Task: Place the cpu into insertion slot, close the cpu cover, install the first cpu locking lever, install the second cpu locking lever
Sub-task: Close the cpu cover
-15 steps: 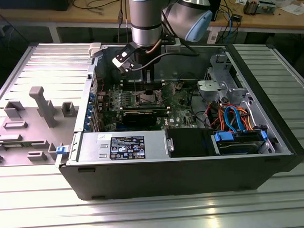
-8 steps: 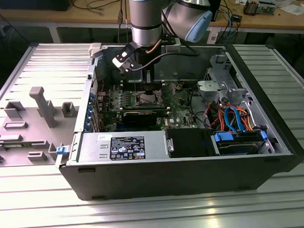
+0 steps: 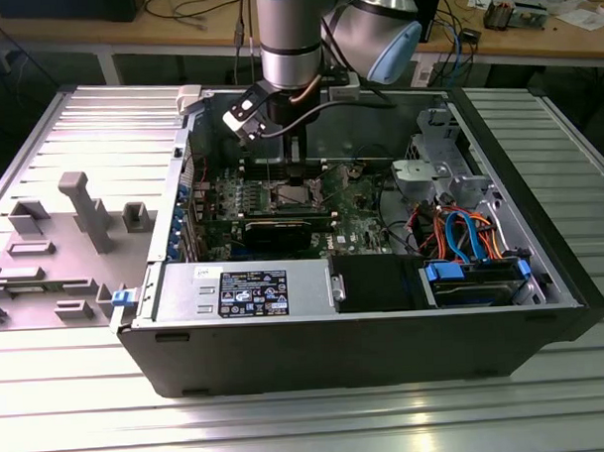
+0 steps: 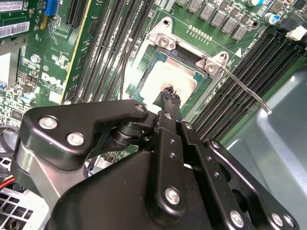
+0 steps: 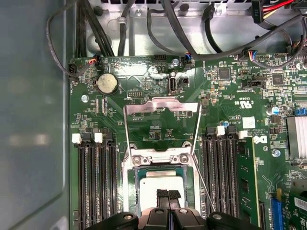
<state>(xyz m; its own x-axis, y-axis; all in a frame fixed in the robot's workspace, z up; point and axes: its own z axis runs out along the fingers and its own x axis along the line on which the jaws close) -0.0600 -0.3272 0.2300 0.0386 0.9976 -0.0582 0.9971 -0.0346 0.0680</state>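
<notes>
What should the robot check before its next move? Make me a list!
1. Silver-grey square cpu sits in the dark-rimmed square insertion slot: ok.
2. Thin silver frame cpu cover closed: not ok, it stands open.
3. Thin wire locking lever latched: not ok, it sticks out free.
4. Black gripper above the cpu: ok.
5. Gripper clear of the cpu: cannot tell.

The cpu (image 5: 153, 184) is silver-grey, the motherboard (image 5: 158, 127) green, the cpu cover (image 5: 160, 101) silver, the claw (image 5: 168, 195) black.
</notes>
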